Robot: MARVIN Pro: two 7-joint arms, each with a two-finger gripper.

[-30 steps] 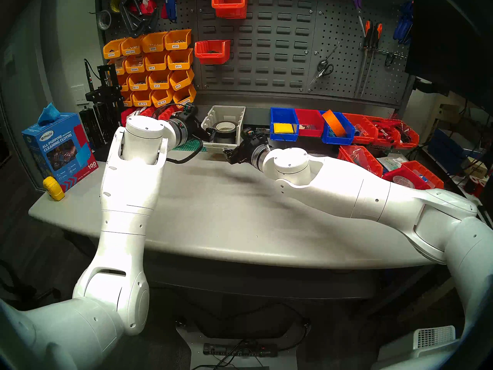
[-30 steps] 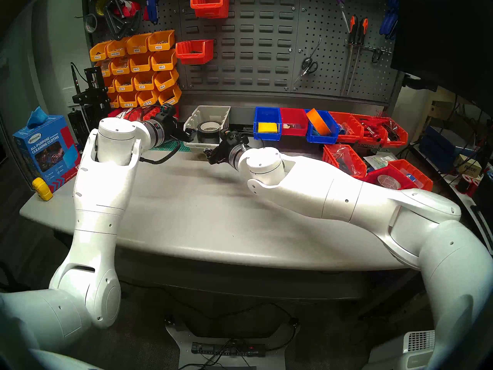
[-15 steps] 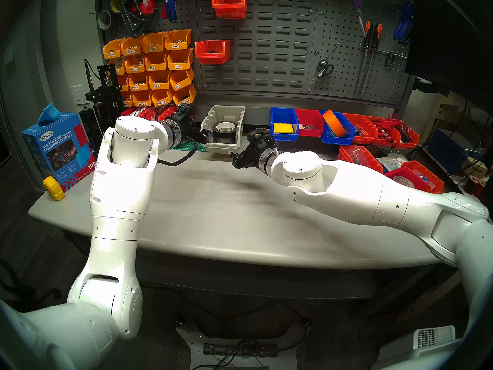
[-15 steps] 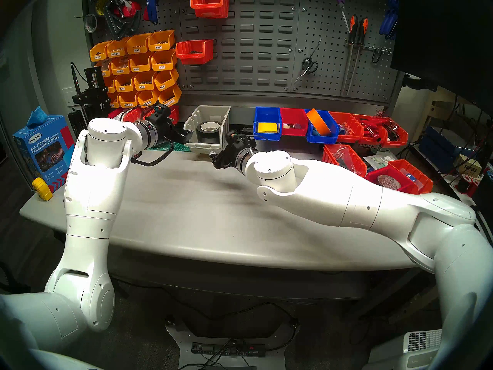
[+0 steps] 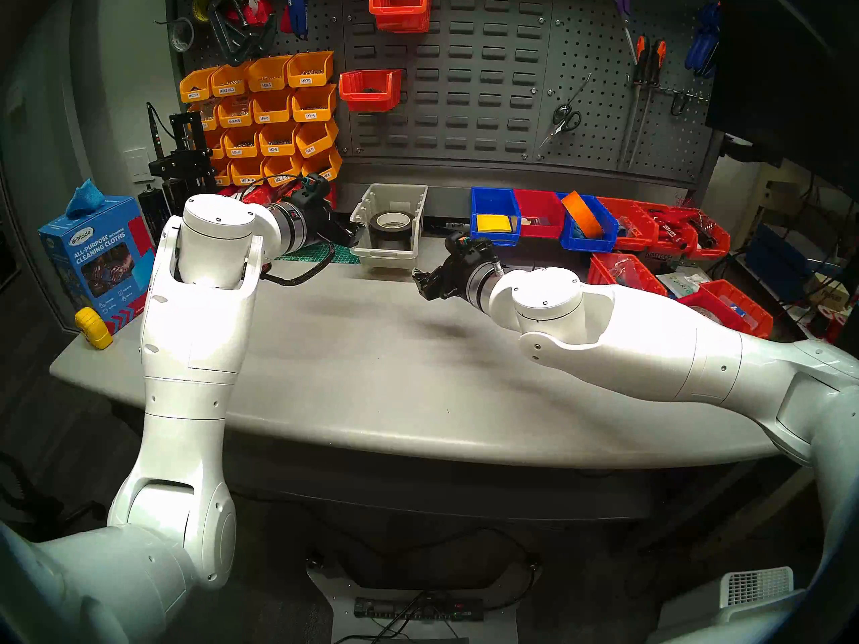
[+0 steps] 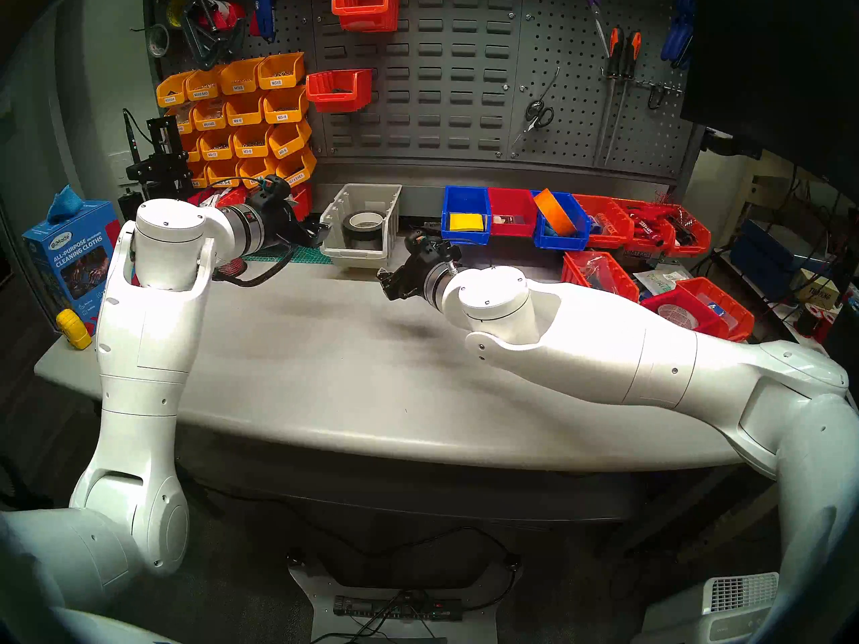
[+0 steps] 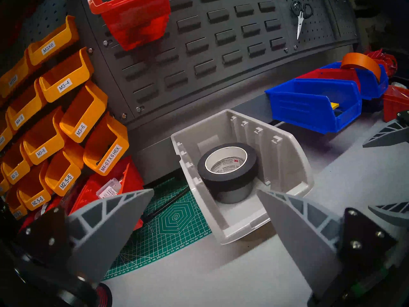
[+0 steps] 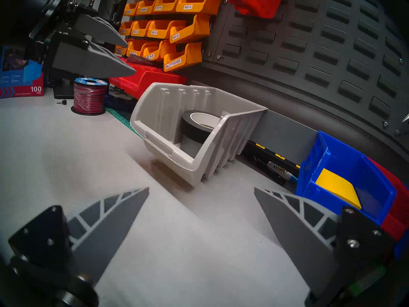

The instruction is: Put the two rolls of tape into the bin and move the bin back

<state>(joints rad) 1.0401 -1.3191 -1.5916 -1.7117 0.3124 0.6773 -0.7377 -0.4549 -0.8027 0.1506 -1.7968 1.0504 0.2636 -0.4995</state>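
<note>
Bin (image 7: 285,149) sits at counter (image 5: 372,373) rear against the backboard, black roll (image 7: 228,167) stacked on what looks like the silver-grey roll (image 7: 234,194), so left hand (image 7: 205,211) and right hand (image 8: 201,209), both spread and empty, stand clear, presumably because loading is done.

You had a beige-grey bin (image 7: 285,153) holding a black roll (image 7: 225,178) with a white printed core over a silver-grey roll (image 7: 234,194); beside it lay a green gridded mat (image 7: 172,224).
</note>
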